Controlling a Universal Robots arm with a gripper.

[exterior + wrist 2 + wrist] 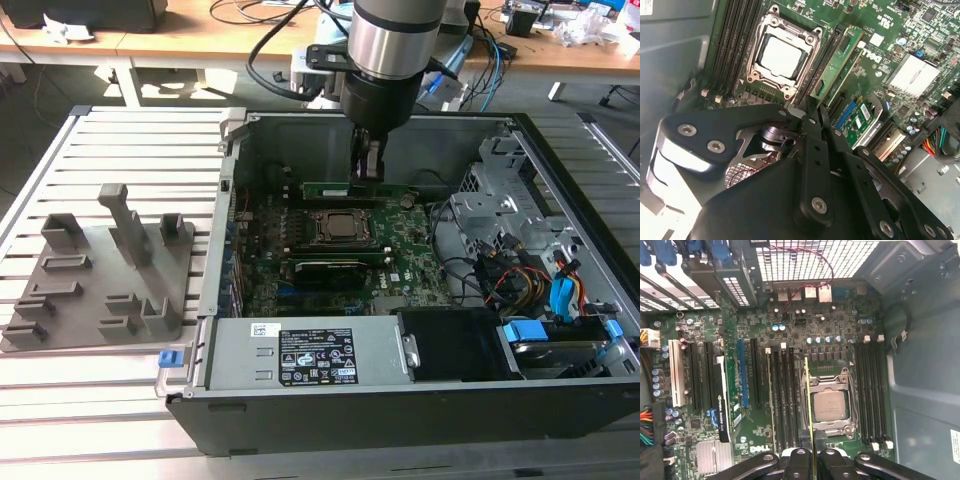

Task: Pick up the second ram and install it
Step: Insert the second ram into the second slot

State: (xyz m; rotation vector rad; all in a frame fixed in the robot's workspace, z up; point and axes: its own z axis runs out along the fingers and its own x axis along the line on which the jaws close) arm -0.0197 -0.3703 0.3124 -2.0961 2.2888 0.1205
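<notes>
inside the open computer case, the gripper has its jaws nearly closed, pinching the second ram edge-on near its middle. held upright, the green strip hangs over the motherboard, just beside the cpu socket, above the dark memory slots.

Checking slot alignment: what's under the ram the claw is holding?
Under the ram, held edge-on in the claw, lie black memory slots beside the CPU socket. The ram hides which slot it is over.
</notes>
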